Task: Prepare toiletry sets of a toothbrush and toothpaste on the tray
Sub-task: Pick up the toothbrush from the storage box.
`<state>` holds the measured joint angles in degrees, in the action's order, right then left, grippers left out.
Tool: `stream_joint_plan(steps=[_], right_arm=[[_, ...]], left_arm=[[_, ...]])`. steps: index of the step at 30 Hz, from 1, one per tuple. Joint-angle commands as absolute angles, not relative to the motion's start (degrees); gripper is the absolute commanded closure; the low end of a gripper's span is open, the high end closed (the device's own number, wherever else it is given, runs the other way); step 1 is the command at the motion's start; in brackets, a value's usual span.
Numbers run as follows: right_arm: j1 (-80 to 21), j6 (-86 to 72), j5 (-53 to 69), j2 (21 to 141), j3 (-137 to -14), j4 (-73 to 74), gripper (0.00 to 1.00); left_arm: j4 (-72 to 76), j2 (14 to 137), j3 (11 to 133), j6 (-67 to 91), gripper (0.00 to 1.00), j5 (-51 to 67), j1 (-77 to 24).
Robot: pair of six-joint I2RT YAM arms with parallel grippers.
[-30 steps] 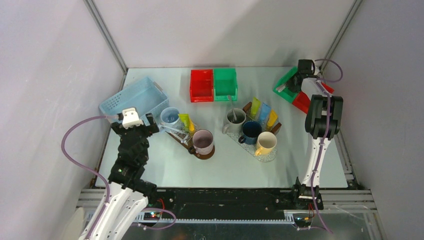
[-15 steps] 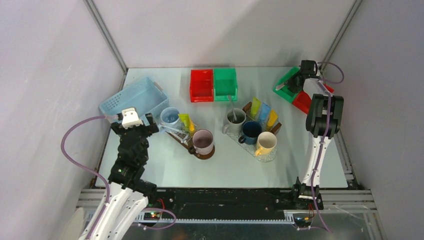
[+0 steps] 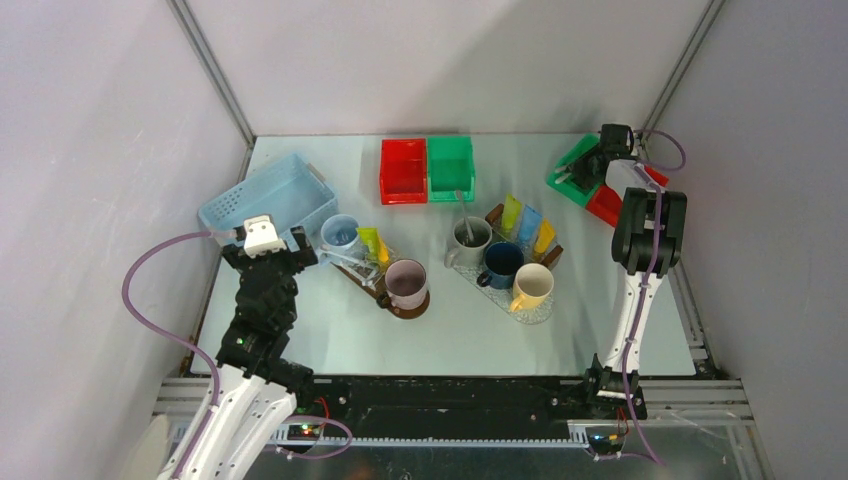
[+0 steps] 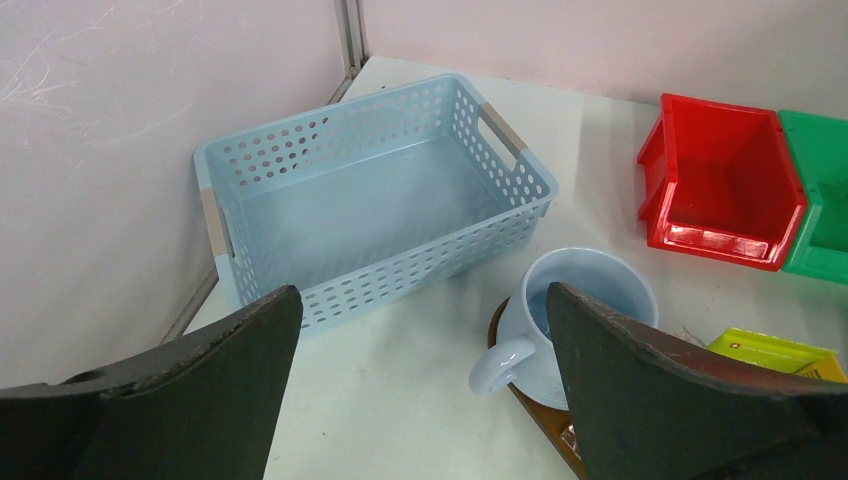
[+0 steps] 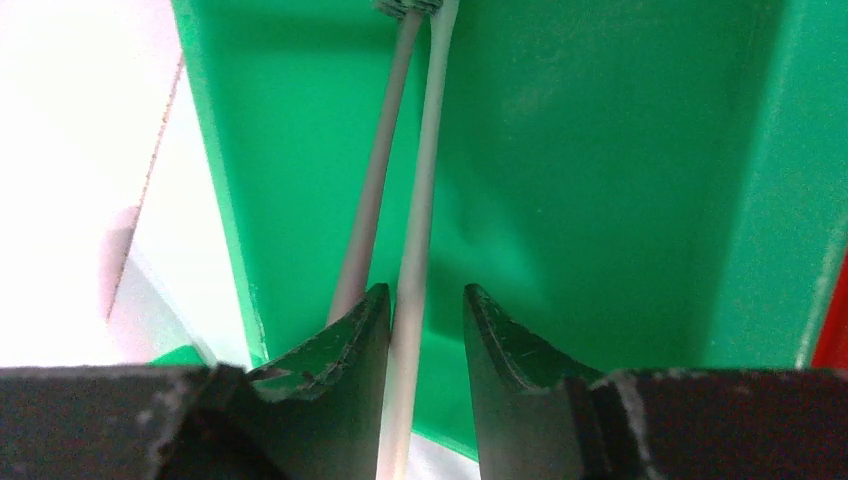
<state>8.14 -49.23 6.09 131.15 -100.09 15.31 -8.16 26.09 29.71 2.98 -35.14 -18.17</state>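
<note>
Since the toothbrush [image 5: 415, 200] looks light, stiff and slick, the right gripper [image 5: 425, 295], jaws narrowly apart astride it, should pinch mid-handle, while the left gripper [image 4: 422, 292] gapes wide, empty.

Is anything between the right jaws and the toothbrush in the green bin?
Nothing visible: the toothbrush runs between the jaws of the right gripper, which stand apart. A second toothbrush lies close alongside it.

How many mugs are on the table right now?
5: light blue mug and mauve mug on the left tray; grey mug, dark blue mug and yellow mug on the right tray.
</note>
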Motion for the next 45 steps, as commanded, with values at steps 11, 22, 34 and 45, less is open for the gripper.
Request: stream_joint_plan(steps=[11,22,34,45], right_arm=[[8.7,-47.8,2.2,123.5,-92.5,14.8,0.97],[8.6,-45.5,0.5,109.7,-82.7,8.8,1.00],[5.9,-35.4,-2.4,93.8,-73.4,4.9,1.00],[-3.4,-20.7,-0.9,72.8,-56.7,-11.3,1.00]], left_arm=[[-6.6,25.1,29.0,2.8,0.01,-34.4,-17.6],[-6.6,23.7,28.8,2.8,0.01,-34.5,-17.6],[-6.8,21.3,28.3,2.9,0.01,-34.4,-17.6],[-7.3,17.9,28.0,3.4,0.01,-34.2,-17.6]])
